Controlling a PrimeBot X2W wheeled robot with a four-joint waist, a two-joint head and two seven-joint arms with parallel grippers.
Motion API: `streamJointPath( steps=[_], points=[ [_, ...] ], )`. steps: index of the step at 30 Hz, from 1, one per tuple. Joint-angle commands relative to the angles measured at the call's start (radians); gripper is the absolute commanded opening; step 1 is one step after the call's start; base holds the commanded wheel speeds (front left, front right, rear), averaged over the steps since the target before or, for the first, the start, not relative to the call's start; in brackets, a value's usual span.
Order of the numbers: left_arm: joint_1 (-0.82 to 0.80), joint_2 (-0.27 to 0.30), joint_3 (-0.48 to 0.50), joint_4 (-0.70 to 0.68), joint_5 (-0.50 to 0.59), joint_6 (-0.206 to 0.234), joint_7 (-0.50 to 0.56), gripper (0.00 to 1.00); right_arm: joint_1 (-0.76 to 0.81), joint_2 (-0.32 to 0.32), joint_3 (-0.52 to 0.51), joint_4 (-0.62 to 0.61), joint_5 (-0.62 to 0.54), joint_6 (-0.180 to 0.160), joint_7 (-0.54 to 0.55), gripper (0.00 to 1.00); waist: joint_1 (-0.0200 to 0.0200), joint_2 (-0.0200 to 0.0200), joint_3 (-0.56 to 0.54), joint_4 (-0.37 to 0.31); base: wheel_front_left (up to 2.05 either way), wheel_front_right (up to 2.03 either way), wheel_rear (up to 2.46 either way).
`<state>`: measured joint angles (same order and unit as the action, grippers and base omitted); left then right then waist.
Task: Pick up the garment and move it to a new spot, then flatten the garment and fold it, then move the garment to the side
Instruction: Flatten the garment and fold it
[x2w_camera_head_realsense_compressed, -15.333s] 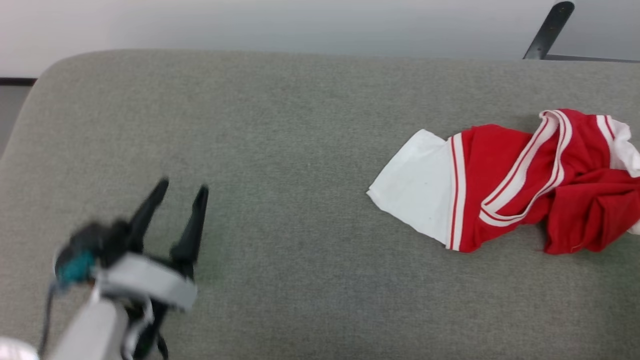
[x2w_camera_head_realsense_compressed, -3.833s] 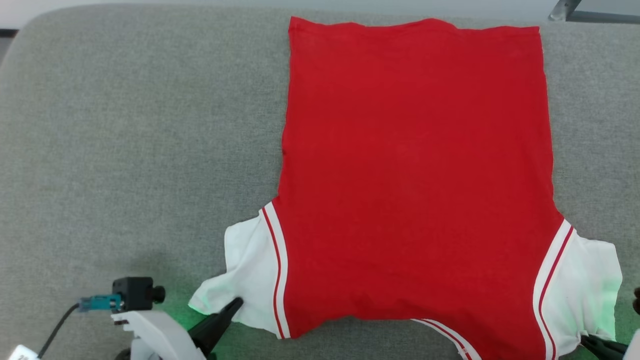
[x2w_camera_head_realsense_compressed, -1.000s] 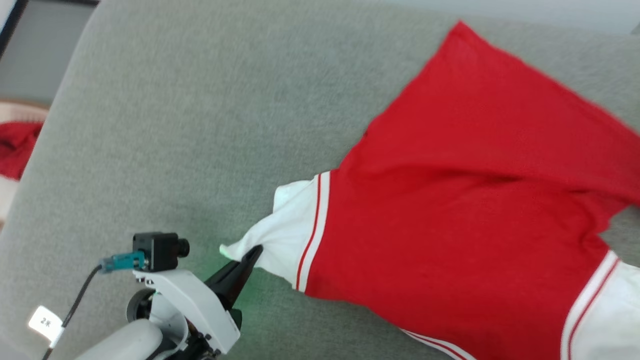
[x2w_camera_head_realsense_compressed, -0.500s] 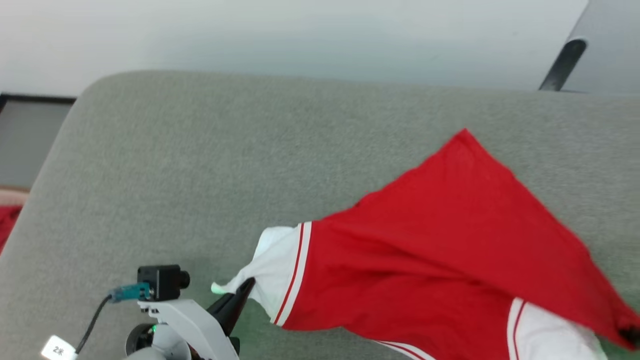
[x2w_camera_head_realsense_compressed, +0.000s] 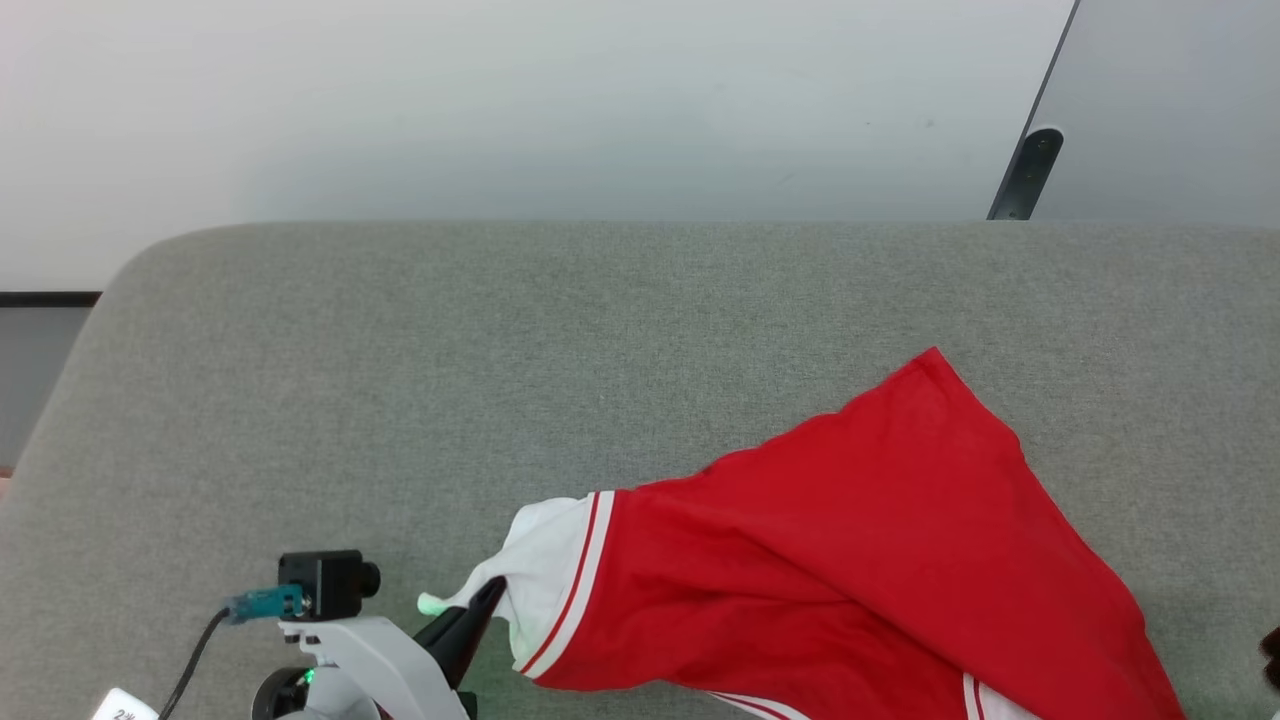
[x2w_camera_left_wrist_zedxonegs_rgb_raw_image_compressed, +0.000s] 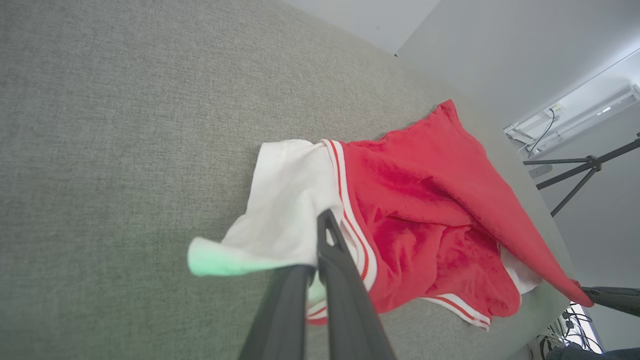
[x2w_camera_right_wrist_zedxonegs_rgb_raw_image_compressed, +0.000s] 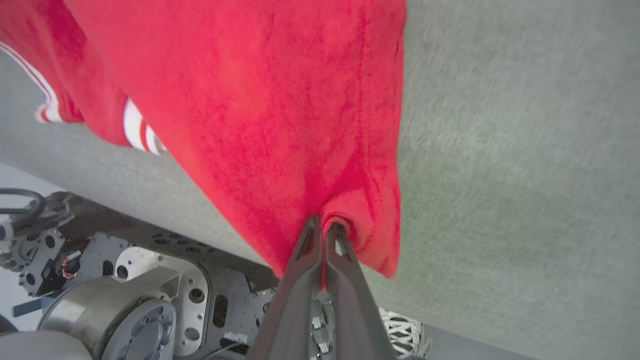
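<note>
Folds crumple the red garment (x2w_camera_head_realsense_compressed: 850, 570), our left gripper (x2w_camera_head_realsense_compressed: 485, 598) clamped on its white sleeve (x2w_camera_head_realsense_compressed: 545, 560), right gripper (x2w_camera_right_wrist_zedxonegs_rgb_raw_image_compressed: 323, 225) on its red corner (x2w_camera_right_wrist_zedxonegs_rgb_raw_image_compressed: 380, 252).

grey felt table (x2w_camera_head_realsense_compressed: 400, 400); white wall (x2w_camera_head_realsense_compressed: 500, 100) behind; dark tripod (x2w_camera_left_wrist_zedxonegs_rgb_raw_image_compressed: 592, 161) beyond.

white cable tag (x2w_camera_head_realsense_compressed: 122, 708), marked 2

One garment (x2w_camera_head_realsense_compressed: 860, 560) is counted, with two white sleeves (x2w_camera_left_wrist_zedxonegs_rgb_raw_image_compressed: 285, 200) made out on it. One grey worktop (x2w_camera_head_realsense_compressed: 500, 350) is seen. Two tools are counted, the left tool (x2w_camera_head_realsense_compressed: 488, 592) and the right tool (x2w_camera_right_wrist_zedxonegs_rgb_raw_image_compressed: 324, 226). One small black camera (x2w_camera_head_realsense_compressed: 325, 583) and one dark pole (x2w_camera_head_realsense_compressed: 1025, 175), far right, are also noted.
</note>
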<state>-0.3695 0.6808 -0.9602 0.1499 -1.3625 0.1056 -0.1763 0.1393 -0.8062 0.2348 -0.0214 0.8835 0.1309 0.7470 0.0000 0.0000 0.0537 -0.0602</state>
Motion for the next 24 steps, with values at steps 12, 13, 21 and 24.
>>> streamJointPath(
  steps=[12,13,21,24],
  points=[
    [-0.011,-0.004,0.006,-0.027,0.031,0.014,-0.023,0.0,-0.11,0.042,-0.197,-0.124,-0.137,0.0,0.044,1.0,0.0,0.0,0.031,0.05,0.0,0.0,0.0],
    [-0.011,-0.005,0.006,-0.032,0.034,0.018,-0.025,0.0,-0.137,0.044,-0.201,-0.126,-0.138,0.0,0.049,1.0,0.0,0.0,0.035,0.06,0.0,0.0,0.0],
    [-0.042,-0.024,0.003,-0.076,0.06,0.027,-0.025,0.0,-0.444,0.092,-0.11,0.072,-0.209,0.0,-0.005,1.0,0.0,0.0,0.099,0.157,0.0,0.0,0.0],
    [-0.059,-0.034,0.0,-0.087,0.07,0.027,-0.023,0.0,-0.559,0.115,-0.054,0.195,-0.246,0.0,-0.034,1.0,0.0,0.0,0.13,0.189,0.0,0.0,0.0]
  ],
)
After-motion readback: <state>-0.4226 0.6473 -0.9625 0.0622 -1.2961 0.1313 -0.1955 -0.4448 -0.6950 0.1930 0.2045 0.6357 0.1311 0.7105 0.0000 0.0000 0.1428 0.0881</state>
